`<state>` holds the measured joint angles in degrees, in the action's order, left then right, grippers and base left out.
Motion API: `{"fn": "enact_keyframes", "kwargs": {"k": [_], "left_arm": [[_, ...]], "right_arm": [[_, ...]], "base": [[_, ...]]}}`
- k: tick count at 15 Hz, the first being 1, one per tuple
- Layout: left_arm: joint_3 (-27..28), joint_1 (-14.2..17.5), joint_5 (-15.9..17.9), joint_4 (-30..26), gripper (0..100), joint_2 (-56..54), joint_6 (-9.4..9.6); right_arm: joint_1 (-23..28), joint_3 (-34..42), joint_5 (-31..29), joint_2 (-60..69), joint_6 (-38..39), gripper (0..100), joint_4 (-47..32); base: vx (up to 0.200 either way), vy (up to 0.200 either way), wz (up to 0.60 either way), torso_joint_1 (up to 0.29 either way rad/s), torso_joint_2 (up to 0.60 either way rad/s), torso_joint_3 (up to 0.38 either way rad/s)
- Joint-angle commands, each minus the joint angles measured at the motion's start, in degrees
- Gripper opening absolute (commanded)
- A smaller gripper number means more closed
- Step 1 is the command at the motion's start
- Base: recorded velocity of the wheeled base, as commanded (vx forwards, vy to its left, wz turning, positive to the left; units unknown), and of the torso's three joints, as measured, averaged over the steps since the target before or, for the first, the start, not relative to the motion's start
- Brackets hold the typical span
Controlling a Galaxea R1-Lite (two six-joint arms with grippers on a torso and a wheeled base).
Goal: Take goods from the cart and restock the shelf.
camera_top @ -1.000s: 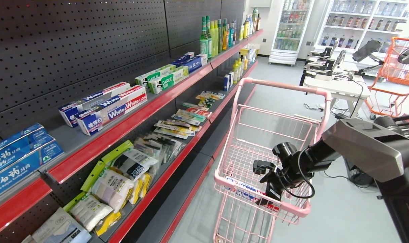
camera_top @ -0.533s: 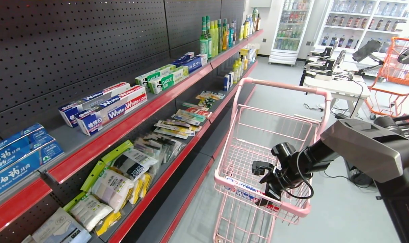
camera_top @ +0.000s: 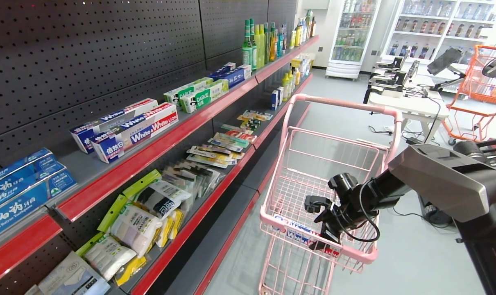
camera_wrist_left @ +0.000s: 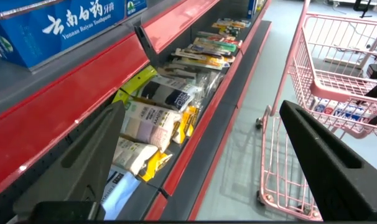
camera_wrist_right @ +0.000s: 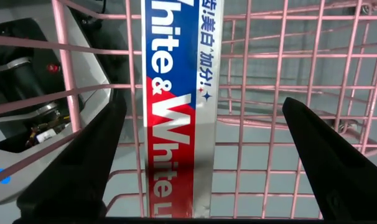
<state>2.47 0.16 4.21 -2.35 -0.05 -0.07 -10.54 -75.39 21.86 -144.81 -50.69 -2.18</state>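
A pink cart [camera_top: 343,105] stands in the aisle beside the shelf [camera_top: 157,149]. A red, white and blue toothpaste box [camera_top: 295,235] lies on the cart's mesh floor at its near end. My right gripper [camera_top: 320,244] hangs inside the cart just above that box. In the right wrist view the right gripper [camera_wrist_right: 201,180] is open, its fingers [camera_wrist_right: 83,165] wide on either side of the toothpaste box [camera_wrist_right: 176,124], not touching it. My left gripper [camera_wrist_left: 201,177] is open and holds nothing, up beside the upper shelf. The cart [camera_wrist_left: 303,59] is off to one side of it.
Matching toothpaste boxes [camera_top: 135,127] lie on the upper shelf, with blue boxes [camera_top: 22,192] and green ones [camera_top: 198,96] along it. Pouches [camera_top: 137,227] and flat packs [camera_top: 215,153] fill the lower shelf. A white desk [camera_top: 407,104] and an orange cart [camera_top: 483,88] stand beyond.
My right gripper has barely moved. The head view has shifted a little. The toothpaste box has not moved.
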Motion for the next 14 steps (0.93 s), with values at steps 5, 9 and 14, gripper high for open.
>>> {"fn": "enact_keyframes", "kwargs": {"k": [5,9,14], "left_arm": [[0.1,0.0,0.0,0.0,100,0.0,-0.01],[0.1,0.0,0.0,0.0,100,0.0,-0.01],[0.0,0.0,0.0,0.0,100,0.0,-0.01]], "right_arm": [[0.1,-0.1,0.0,0.1,0.2,100,0.0],[0.3,-0.3,0.1,0.1,0.9,100,0.2],[0.4,-0.2,0.0,0.1,1.3,0,0.2]], "base": [[0.000,0.000,0.00,-0.046,0.12,0.064],[0.000,0.000,0.00,0.000,0.00,0.000],[0.000,0.000,0.00,0.000,0.00,0.000]]}}
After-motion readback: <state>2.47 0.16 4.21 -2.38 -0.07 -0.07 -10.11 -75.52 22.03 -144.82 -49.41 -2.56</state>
